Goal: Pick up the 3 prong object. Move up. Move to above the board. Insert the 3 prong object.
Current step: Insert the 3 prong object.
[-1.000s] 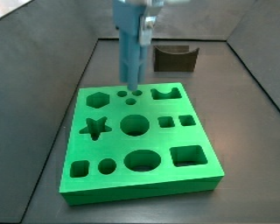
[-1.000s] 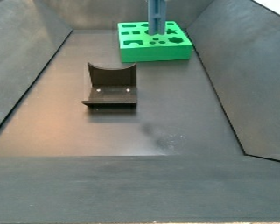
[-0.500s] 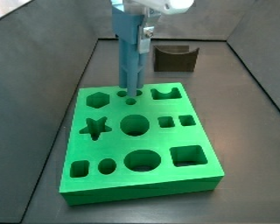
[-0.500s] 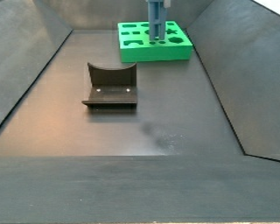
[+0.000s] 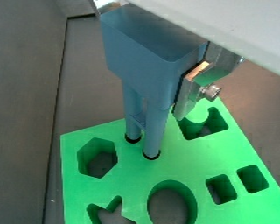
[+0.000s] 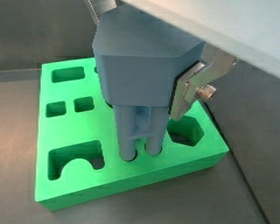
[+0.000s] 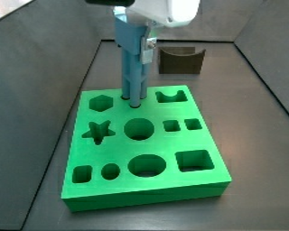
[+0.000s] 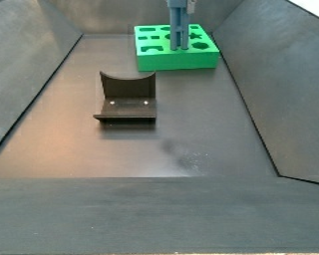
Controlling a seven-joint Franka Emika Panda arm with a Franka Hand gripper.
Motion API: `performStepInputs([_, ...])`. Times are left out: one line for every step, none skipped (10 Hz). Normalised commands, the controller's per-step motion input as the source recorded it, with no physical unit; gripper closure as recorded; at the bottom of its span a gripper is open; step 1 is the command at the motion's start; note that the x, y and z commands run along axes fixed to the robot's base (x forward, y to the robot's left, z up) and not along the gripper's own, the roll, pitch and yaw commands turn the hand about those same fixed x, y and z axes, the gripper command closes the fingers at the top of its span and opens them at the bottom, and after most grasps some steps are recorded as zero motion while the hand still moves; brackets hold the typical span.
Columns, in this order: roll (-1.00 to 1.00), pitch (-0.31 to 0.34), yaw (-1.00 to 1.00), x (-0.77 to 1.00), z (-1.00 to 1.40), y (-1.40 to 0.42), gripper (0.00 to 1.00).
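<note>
In both wrist views my gripper [image 5: 166,66] clamps the top of the 3 prong object [image 5: 143,96], one silver finger [image 6: 199,83] pressed to its side. Its prongs stand in the small round holes of the board [image 5: 254,157], near the hexagon cut-out [image 5: 95,156]. No writing shows.

In a side view the post [image 7: 131,59] stands upright on the board [image 7: 111,185], dark floor open all round. In a side view the fixture [image 8: 124,99] sits well apart from the board [image 8: 156,60]; the prongs are probably seated, too small to tell.
</note>
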Motion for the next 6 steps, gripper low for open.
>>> performStepInputs([0.00,-0.056,0.19,0.00,-0.30,-0.02,1.00])
performStepInputs([0.00,-0.056,0.20,0.00,-0.26,-0.01,1.00])
performStepInputs([0.01,-0.049,0.18,0.00,-0.25,0.00,1.00])
performStepInputs([0.01,-0.056,0.18,0.00,-0.24,0.00,1.00])
performStepInputs([0.00,-0.049,0.13,0.00,-0.13,0.00,1.00])
performStepInputs([0.01,-0.066,0.12,0.00,-0.29,-0.05,1.00])
